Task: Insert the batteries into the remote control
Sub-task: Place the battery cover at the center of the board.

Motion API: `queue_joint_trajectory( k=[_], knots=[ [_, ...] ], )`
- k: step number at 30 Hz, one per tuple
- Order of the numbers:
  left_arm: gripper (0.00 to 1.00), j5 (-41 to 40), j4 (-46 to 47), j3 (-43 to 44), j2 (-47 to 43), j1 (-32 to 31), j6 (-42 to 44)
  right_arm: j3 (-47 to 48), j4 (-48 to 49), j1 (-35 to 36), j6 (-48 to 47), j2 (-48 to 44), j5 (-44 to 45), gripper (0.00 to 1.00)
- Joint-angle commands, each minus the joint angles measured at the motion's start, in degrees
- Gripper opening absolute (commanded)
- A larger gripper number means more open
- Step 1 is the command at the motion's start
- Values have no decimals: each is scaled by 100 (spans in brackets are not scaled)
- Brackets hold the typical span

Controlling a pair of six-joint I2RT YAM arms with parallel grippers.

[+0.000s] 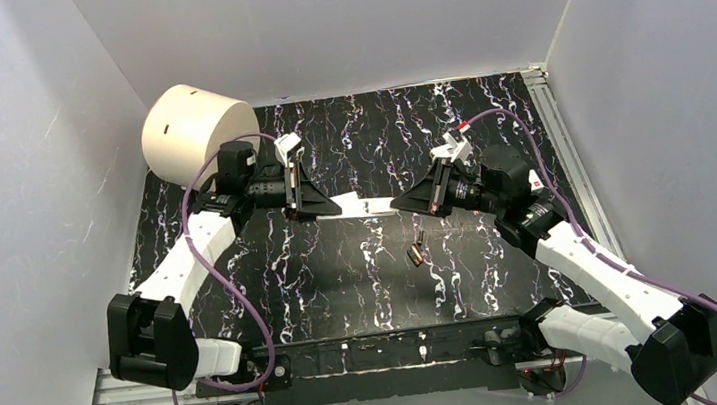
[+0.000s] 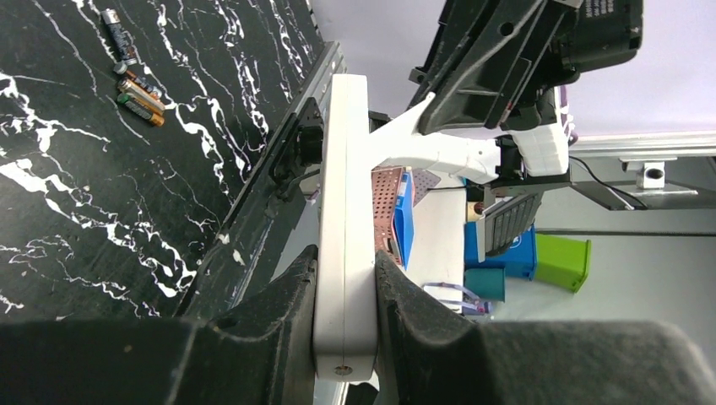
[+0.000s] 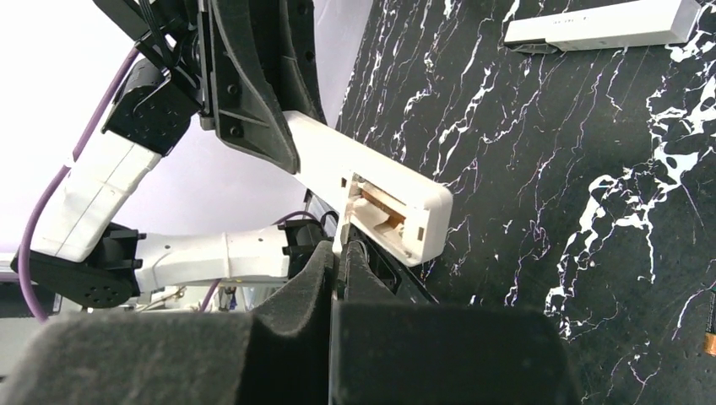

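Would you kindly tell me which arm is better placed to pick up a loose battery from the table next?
Right. The left tool is clamped on the remote control and cannot let go. The right tool is shut on the remote's thin white battery cover, and the batteries lie nearer to it.

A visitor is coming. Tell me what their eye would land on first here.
The white remote control, held off the table in the left gripper's jaws, draws the eye first, with the right gripper, jaws shut, at its open battery recess. Loose batteries lie on the black marbled table below, and a big cream cylinder stands at the far left.
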Motion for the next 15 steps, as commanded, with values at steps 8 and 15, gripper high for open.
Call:
queue_joint_trajectory(
  k=[8,15],
  knots=[
    [0,-1056,-1882,521,87,28,1259,103,-474,-12,-267,-443,1454,1],
    [0,-1356,-1978,164,-221,28,1367,-146,-1830,-29,-858,-126,3698,1]
  ],
)
